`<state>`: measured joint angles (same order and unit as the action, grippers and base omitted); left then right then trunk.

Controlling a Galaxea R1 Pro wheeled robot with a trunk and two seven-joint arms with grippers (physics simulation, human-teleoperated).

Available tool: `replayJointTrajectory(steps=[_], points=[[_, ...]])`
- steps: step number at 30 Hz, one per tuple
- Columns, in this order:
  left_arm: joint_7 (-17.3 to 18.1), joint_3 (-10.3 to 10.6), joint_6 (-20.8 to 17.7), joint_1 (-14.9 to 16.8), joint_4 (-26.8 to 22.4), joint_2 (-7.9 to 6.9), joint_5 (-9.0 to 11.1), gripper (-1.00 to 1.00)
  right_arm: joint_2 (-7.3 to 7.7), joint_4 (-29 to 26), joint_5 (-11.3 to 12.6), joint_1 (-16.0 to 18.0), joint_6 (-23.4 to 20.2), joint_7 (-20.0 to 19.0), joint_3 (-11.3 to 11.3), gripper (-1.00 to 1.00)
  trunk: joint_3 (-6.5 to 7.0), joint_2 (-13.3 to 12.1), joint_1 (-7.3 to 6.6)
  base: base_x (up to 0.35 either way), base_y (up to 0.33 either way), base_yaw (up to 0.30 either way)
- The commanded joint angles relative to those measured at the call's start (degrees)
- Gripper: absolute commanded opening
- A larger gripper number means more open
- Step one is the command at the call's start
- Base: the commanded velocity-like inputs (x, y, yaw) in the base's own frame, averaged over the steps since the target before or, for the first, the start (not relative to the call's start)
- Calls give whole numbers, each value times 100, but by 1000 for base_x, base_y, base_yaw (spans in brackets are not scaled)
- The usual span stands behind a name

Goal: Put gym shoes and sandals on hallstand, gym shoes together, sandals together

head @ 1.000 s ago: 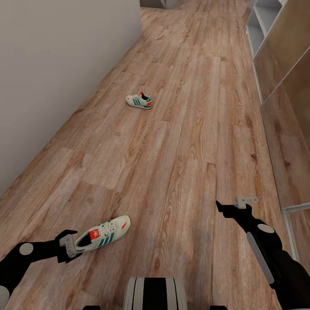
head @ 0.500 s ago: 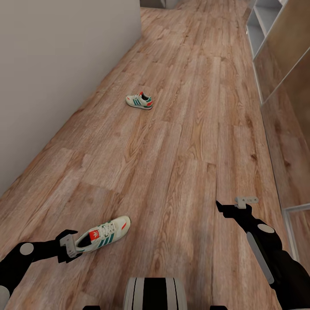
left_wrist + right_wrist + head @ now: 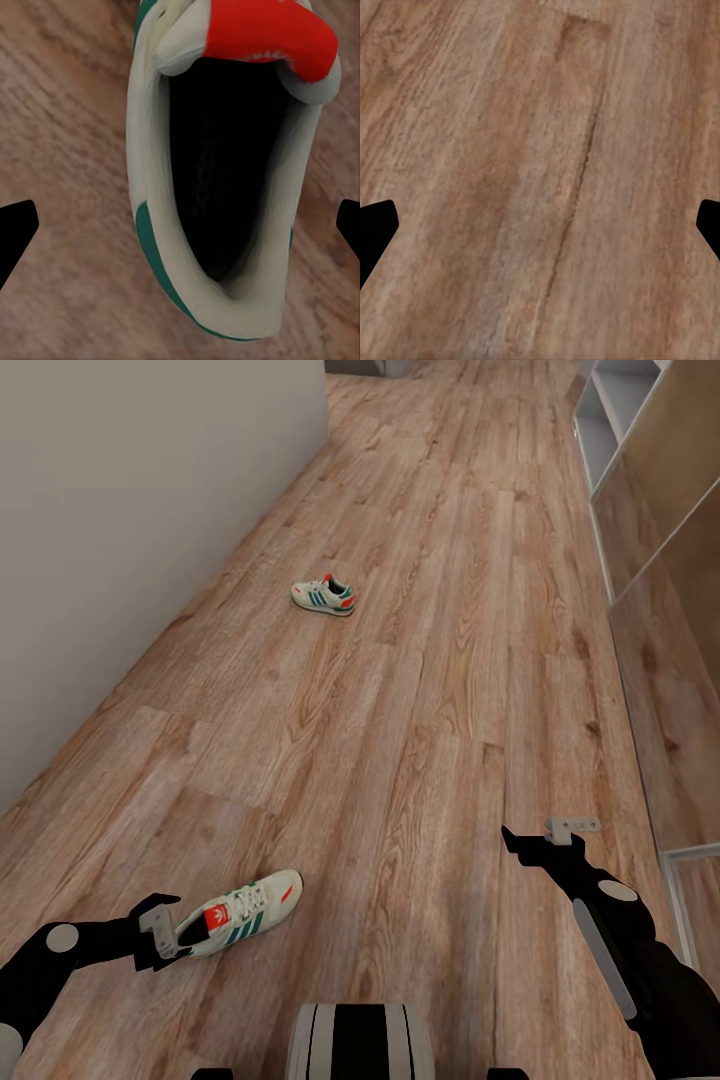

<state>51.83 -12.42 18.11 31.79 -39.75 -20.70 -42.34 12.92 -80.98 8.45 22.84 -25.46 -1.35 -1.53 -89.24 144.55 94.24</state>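
One gym shoe (image 3: 243, 911), cream with green stripes and a red tongue label, lies on the corridor floor (image 3: 400, 690) near the front left. My left gripper (image 3: 166, 932) is at its heel and stands open. In the left wrist view the gym shoe (image 3: 217, 187) sits between the two fingertips (image 3: 16, 234), opening toward the camera, and my left gripper (image 3: 180, 232) straddles it without closing. The other gym shoe (image 3: 323, 595) lies farther down the corridor. My right gripper (image 3: 545, 836) hangs open over bare planks, as the right wrist view of it (image 3: 540, 232) also shows. The sandals are out of view.
A plain grey wall (image 3: 150, 510) runs along the left. Wood-panelled cabinet fronts (image 3: 670, 610) line the right, with a pale shelf unit (image 3: 605, 420) at the far right end; I cannot tell if it is the hallstand. Wide floor lies between.
The whole view has slipped slightly downward. The near gym shoe now sits a little closer into the open left gripper. The right arm has held still.
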Motion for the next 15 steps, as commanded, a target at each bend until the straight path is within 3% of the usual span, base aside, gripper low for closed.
replayJointTrajectory(steps=[1, 15], points=[[20, -24, 31, 2, -6, 5, -45, 100, 0, -8, 34, 2, -29, -14, -8, 100, -7, 1, -1, 3, 0, 0], [20, -23, 35, 2, -6, 5, -46, 100, 0, -10, 34, 2, -29, -14, -93, 100, -91, 1, -1, 33, -37, 0]])
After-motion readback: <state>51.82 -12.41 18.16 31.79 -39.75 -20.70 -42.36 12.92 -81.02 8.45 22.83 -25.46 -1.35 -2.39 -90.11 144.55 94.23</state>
